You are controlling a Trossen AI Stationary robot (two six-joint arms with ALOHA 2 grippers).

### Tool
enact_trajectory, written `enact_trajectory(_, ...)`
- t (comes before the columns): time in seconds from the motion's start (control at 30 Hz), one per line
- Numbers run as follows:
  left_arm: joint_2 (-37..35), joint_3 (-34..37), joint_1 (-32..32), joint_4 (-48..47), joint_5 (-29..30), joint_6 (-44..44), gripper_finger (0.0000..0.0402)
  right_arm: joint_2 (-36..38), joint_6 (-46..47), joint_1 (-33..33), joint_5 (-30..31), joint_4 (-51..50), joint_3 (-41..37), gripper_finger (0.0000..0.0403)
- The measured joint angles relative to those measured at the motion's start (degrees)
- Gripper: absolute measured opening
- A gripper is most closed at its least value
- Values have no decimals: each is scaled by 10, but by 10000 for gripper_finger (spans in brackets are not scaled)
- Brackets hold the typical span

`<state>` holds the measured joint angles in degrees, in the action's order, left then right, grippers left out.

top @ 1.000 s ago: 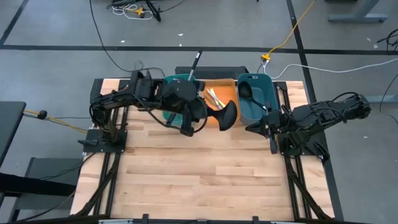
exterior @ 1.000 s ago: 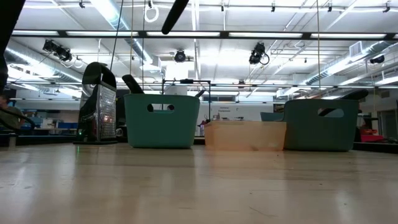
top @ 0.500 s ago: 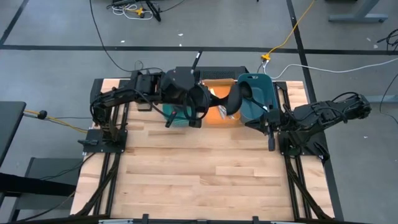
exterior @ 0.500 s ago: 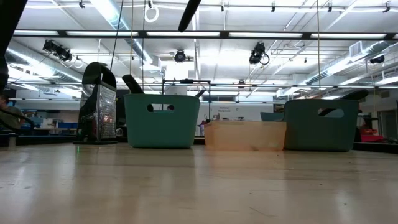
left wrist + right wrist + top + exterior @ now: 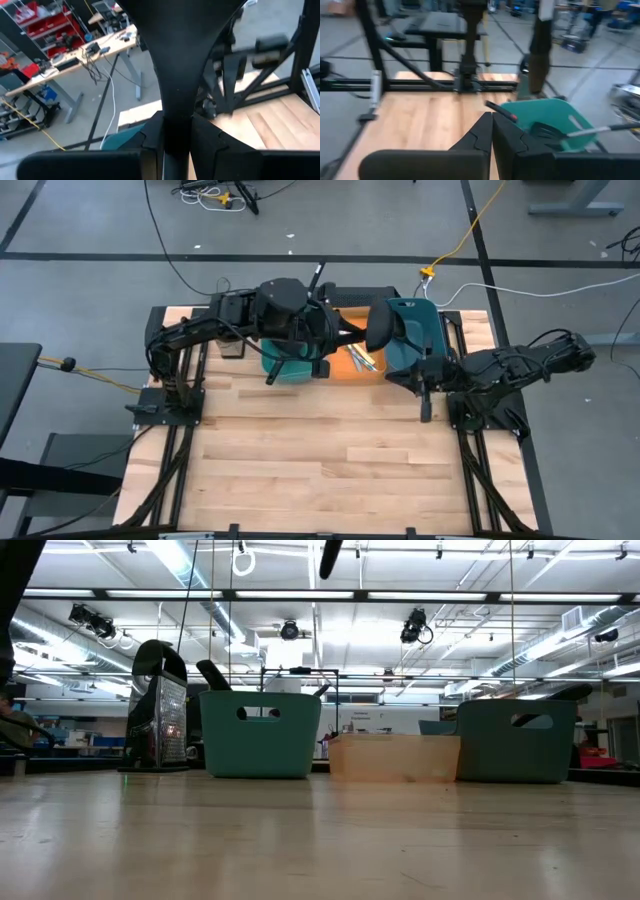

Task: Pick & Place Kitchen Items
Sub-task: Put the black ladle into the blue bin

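Left pincer (image 5: pixel 335 332): clamped on black spatula (image 5: pixel 378 326), arm raised over orange bin (image 5: pixel 352 366). Right pincer (image 5: pixel 423 405): closed, empty, high over bench (image 5: pixel 320 460).

Middle bin (image 5: pixel 356 360) between left bin (image 5: pixel 290 367) and right bin (image 5: pixel 412 340)

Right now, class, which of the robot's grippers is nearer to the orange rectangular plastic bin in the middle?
Left. The left gripper, holding a black spatula, hangs over the orange rectangular plastic bin. The right gripper sits off to the side, over the table in front of the neighbouring teal bin.
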<state>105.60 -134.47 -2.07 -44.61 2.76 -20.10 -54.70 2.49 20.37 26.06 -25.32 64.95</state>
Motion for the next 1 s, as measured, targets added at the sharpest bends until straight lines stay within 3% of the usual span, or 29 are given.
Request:
enact_trajectory(0.13,0,0,0,27,-9,0,68,-15,0,-12,30,1,0,16)
enact_trajectory(0.37,0,0,0,58,-26,4,68,-31,-1,-35,30,48,-1,45)
enact_trajectory(0.6,0,0,0,79,-28,0,68,-31,-15,-55,30,108,-1,122)
enact_trajectory(1.0,0,0,-3,126,-79,28,68,-50,-3,-99,18,175,-1,262)
